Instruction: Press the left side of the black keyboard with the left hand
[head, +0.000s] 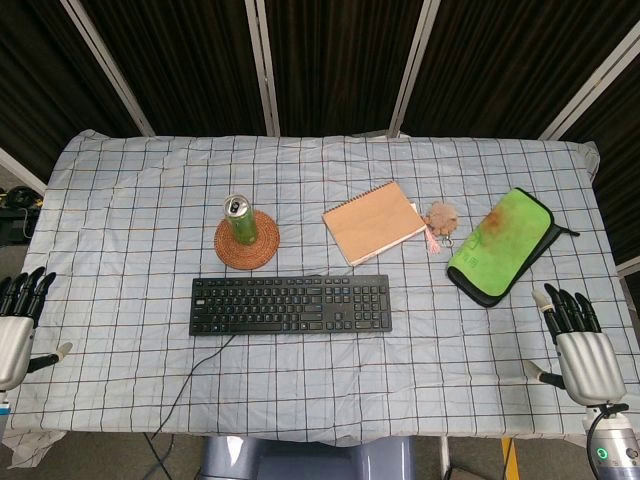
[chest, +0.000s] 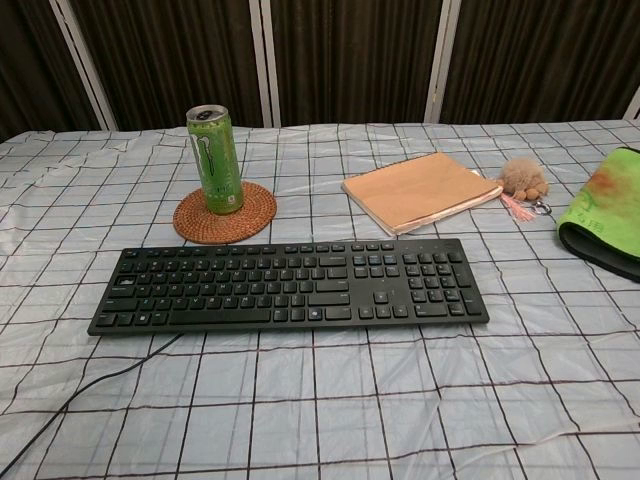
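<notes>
The black keyboard (head: 290, 304) lies at the near middle of the table (head: 120, 200); the left hand (head: 18, 320) hovers released at the left edge, well apart; the right hand (head: 580, 345) hovers released at the near right.

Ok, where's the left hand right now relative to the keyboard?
In the head view the left hand sits at the table's left edge, well left of the black keyboard, not touching it; the chest view doesn't show it.

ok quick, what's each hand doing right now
Left hand: open, holds nothing, at the table's left edge.
Right hand: open, holds nothing, at the table's right edge.
</notes>
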